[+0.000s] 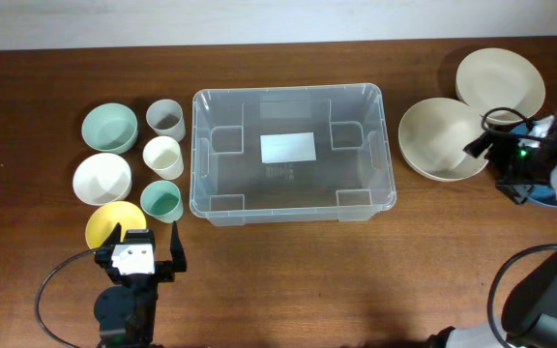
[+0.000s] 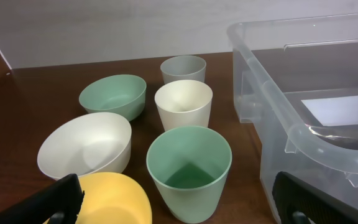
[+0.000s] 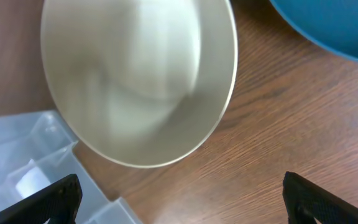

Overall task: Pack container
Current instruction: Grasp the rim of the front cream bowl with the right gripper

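— How much of the packing is judged to be done?

— None of it. The container point(image 1: 288, 91) is set at the middle of the table point(image 1: 288, 290), and nothing is seen inside it; only a white label point(image 1: 288, 148) shows on its base. Everything is left to be loaded.

— What is laid out for it?

— On its left, a green bowl point(image 1: 108, 128), a white bowl point(image 1: 102, 178) and a yellow bowl point(image 1: 104, 222) are lined up. A grey cup point(image 1: 164, 118), a cream cup point(image 1: 162, 157) and a teal cup point(image 1: 161, 200) are set in a row just beside the container's wall. On its right, a big cream bowl point(image 1: 441, 138) is placed edge to edge with a second cream bowl point(image 1: 499, 82), and a blue dish point(image 3: 328, 25) is partly hidden under the right arm.

— And the grippers?

— Both are held wide apart with nothing between the jaws. The left gripper point(image 1: 146, 246) is poised just beside the yellow bowl and the teal cup. The right gripper point(image 3: 188, 205) is hung over the big cream bowl.

— What room is offered?

— The near strip of table is uncluttered, so wide approaches are allowed there. The cups are packed closely, so a neighbour could be knocked when one is lifted. The container's tall rim must be cleared on every carry, and the big cream bowl is seated close to its corner.
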You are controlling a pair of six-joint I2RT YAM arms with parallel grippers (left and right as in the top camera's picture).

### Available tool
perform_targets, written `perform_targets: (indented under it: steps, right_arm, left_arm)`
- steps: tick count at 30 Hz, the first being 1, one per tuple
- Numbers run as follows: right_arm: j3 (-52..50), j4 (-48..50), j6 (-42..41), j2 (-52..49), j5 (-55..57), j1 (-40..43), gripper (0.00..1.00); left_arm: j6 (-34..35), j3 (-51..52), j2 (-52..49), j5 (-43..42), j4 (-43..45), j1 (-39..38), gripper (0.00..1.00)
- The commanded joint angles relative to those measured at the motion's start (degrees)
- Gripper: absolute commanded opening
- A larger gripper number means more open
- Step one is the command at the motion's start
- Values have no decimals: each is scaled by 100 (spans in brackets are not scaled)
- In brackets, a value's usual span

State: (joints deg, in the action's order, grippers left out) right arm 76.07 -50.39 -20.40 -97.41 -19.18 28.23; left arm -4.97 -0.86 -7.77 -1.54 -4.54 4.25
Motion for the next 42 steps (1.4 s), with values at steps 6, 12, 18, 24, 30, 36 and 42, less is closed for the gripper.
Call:
perform_targets:
  steps: [6,12,18,24,30,36,42]
  right_arm:
    - [-118,138,-1185,-48,938,-85,99]
    - [-568,656,-1189,-48,872,-203,99]
    - [-938,1130,-1464,-48,870,-273,99]
    - [-1196,1648,-1469,-55,870,-382,99]
    - [-1342,2109,-1832,-398,896,-605,99]
    - [-1342,2223,-1932,-662,922,-610,98]
    - [-1342,2273,-1934,-702,935,-610,65]
  left_arm:
    - [-74,33,7,-42,-7,-22,99]
    - [-74,33,7,-42,-7,-22,99]
    - [-74,33,7,-42,-7,-22,99]
    - [-74,33,7,-42,-7,-22,100]
    - [-74,33,7,-42,-7,-22,99]
    - [-74,33,7,-42,-7,-22,99]
    - [-74,33,7,-44,-7,-22,99]
